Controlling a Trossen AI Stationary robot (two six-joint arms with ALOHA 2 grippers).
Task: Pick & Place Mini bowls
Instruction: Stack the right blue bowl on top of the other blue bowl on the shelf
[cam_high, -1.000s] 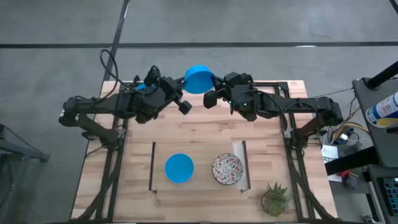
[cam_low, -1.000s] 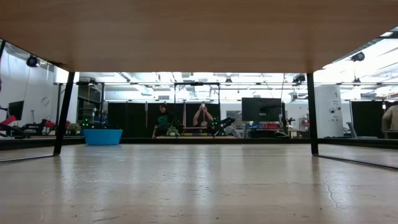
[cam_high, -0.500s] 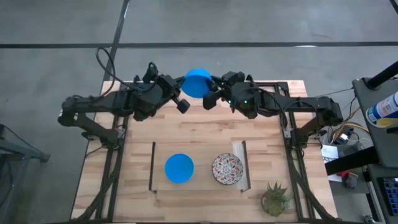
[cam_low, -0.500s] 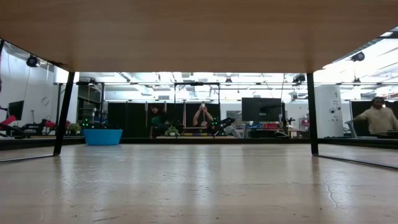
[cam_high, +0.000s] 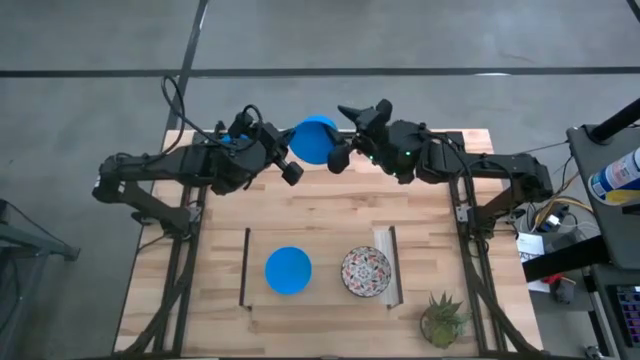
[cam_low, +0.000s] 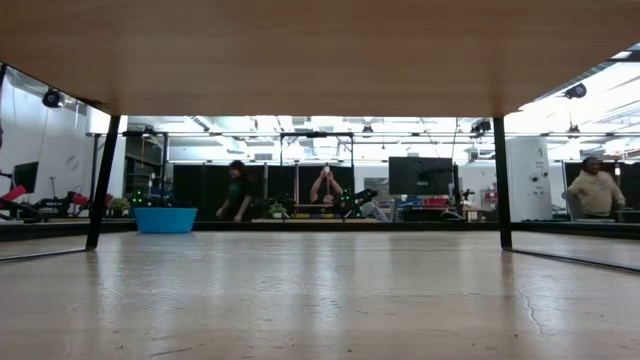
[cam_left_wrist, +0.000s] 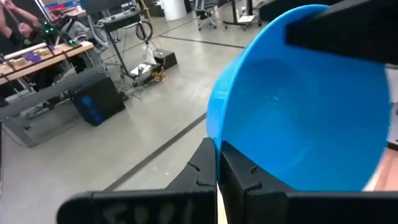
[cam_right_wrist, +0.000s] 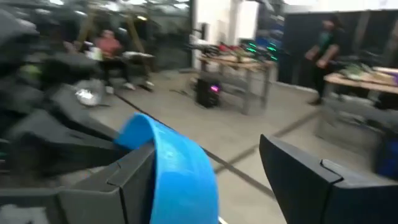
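The right tool (cam_high: 342, 135) has let go and spread, leaving the blue bowl (cam_high: 314, 138) pinched by the left tool (cam_high: 287, 152) alone: a handover above the worktop (cam_high: 330, 215).

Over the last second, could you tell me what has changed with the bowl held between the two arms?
The blue bowl passed between arms: the left gripper shut on its rim, and the right gripper opened, letting go. Unchanged: the tray's blue bowl and patterned bowl, and the plant.
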